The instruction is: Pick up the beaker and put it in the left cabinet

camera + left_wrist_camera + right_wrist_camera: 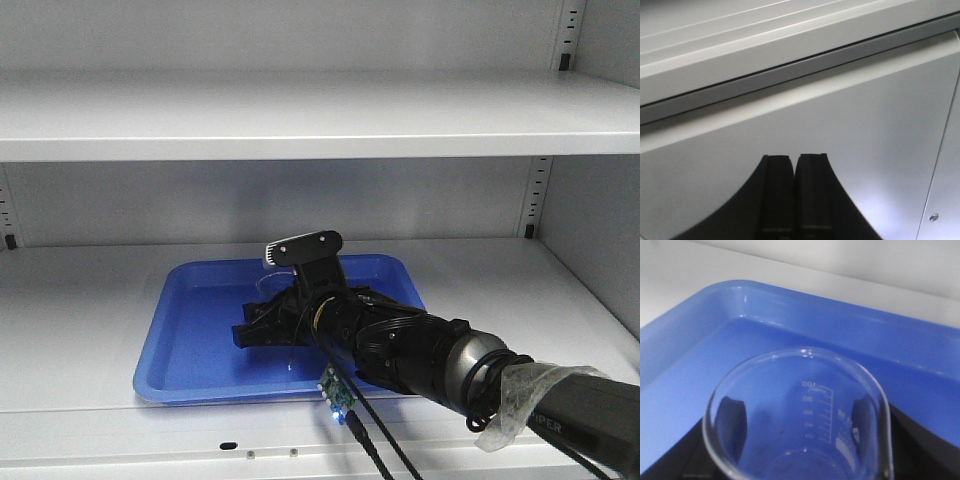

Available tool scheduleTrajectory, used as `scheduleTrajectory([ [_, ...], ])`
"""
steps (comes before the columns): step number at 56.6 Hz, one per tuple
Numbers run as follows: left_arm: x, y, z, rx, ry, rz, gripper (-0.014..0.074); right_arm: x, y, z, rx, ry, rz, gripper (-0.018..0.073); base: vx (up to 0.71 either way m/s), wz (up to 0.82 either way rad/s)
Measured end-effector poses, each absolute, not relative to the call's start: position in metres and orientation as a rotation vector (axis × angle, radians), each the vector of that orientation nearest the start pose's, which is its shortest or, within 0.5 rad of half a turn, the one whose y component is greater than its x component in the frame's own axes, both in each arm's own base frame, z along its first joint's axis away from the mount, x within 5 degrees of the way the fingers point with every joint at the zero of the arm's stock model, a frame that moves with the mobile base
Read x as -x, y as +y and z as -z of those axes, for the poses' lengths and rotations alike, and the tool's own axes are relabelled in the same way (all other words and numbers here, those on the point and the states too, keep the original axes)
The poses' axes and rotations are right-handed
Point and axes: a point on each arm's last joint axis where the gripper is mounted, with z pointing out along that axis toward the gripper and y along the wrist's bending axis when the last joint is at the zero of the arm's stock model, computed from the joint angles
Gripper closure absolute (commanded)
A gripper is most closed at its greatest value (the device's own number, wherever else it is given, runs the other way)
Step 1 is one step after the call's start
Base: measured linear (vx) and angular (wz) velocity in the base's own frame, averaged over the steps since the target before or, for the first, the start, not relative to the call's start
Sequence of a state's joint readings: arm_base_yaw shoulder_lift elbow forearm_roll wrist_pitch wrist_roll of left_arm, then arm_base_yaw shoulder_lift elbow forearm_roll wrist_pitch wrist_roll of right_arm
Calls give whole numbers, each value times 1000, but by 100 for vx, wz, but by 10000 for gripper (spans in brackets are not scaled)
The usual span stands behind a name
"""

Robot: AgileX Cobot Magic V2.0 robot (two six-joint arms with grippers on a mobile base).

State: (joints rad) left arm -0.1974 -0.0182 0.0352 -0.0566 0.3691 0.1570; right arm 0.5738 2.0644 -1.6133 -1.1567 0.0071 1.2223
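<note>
Pale grey shelves (300, 115), perforated peg strips (540, 195) at back, soft even light

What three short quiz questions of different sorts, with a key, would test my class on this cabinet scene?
1. True or false: the clear glass beaker is over the blue plastic tray.
2. Which tool holds it: A left, B right?
3. Fill in: the left tool is ____.

Key: 1 true. 2 B; the right tool grips the beaker. 3 shut; its fingers meet, holding nothing, facing a pale grey cabinet panel.
</note>
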Motion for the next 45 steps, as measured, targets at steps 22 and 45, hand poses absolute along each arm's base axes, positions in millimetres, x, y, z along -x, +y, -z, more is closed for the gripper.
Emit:
scheduleTrajectory([
  [22,-51,-12,-169,-295,1846,83,603,-409,264,-278,437,1861,-454,-130,0,0],
  [45,-51,-12,-169,-295,1846,83,603,-358,250,-296,483,1874,-481,-86,0,0],
])
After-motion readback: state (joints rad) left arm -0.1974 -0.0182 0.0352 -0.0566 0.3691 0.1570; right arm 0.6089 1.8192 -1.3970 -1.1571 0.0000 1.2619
